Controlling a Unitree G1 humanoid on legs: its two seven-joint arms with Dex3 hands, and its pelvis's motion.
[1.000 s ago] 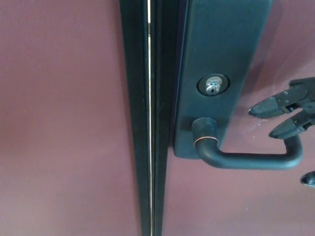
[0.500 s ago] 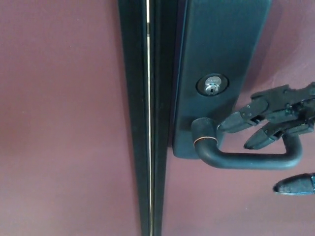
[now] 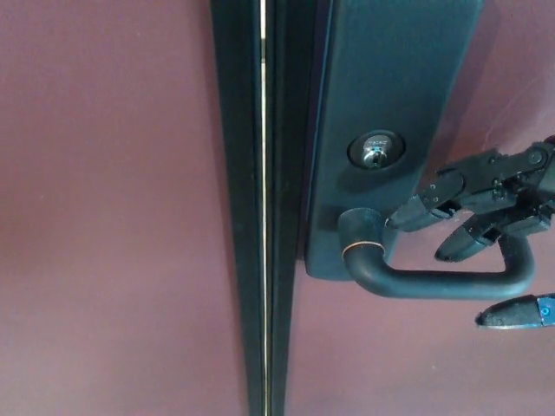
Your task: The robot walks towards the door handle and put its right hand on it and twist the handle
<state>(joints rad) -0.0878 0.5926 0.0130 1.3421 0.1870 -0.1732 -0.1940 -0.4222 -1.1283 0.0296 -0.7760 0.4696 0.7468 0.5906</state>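
- The door handle (image 3: pixel 442 279) sits right of centre, a dark lever running out to the right from its round collar at the foot of the long dark plate (image 3: pixel 390 113).
- And there's the right hand (image 3: pixel 486 234), coming in from the right edge, two thick fingers (image 3: pixel 429 204) reaching over the top of the lever and the thumb (image 3: pixel 513 314) hanging below it.
- Fingers spread, nothing clamped: the hand is open around the lever's far end, bracketing it rather than holding it. Whether the fingers actually touch the bar, I can't tell from here.
- To do this well, I'd say close fingers and thumb together on the outer stretch of the lever, where the leverage is best, get a firm hold first, then press downward in a smooth turn.
- Risk as I judge it: closing too near the bent tip and sliding off.
- The left hand isn't showing at all.
- Count: one handle, one keyhole (image 3: pixel 375 152) above the collar, one plate, one robot hand.
- Around it, maroon door panels (image 3: pixel 113 217) on both sides, with a dark frame strip (image 3: pixel 251 208) and a thin bright gap (image 3: pixel 264 208) running top to bottom.
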